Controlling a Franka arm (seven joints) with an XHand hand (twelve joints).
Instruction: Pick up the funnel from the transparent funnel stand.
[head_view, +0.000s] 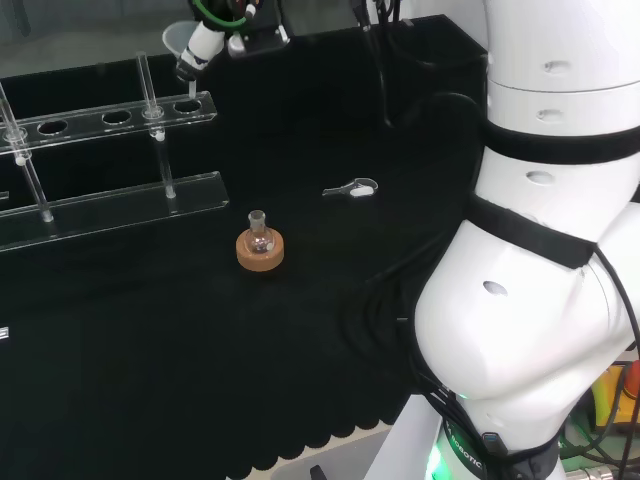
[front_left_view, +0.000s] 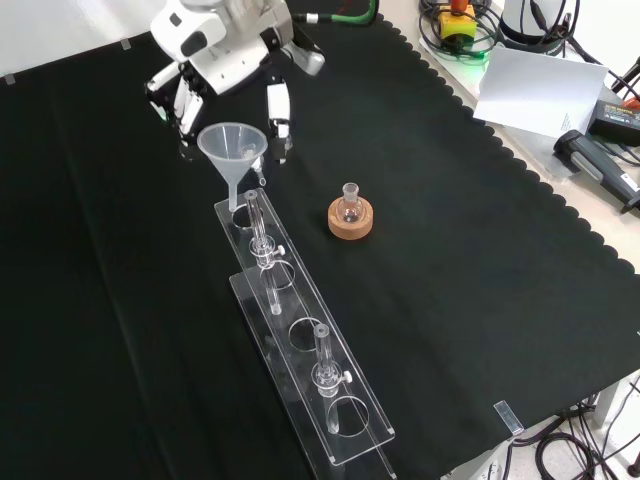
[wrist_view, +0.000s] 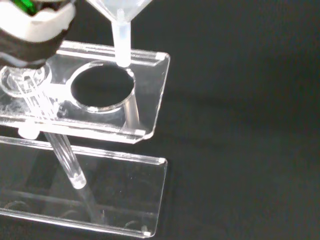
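Front view, clear funnel stand (front_left_view: 300, 345) running up the cloth toward me, small flask (front_left_view: 350, 203) on its cork ring (front_left_view: 350, 221) to the right, funnel (front_left_view: 234, 152) lifted above the stand's far end hole, my hand (front_left_view: 222, 62) with fingers curled round its rim.

small flask (front_left_view: 349, 203) upright on cork ring (front_left_view: 350, 220)

light: bright, even, from overhead | shadows: faint on black cloth (front_left_view: 450, 300) | glare: white arm links (head_view: 540, 300) washed out, glints on transparent funnel stand (wrist_view: 145, 95) | blur: hand (wrist_view: 35, 30) out of focus in wrist view
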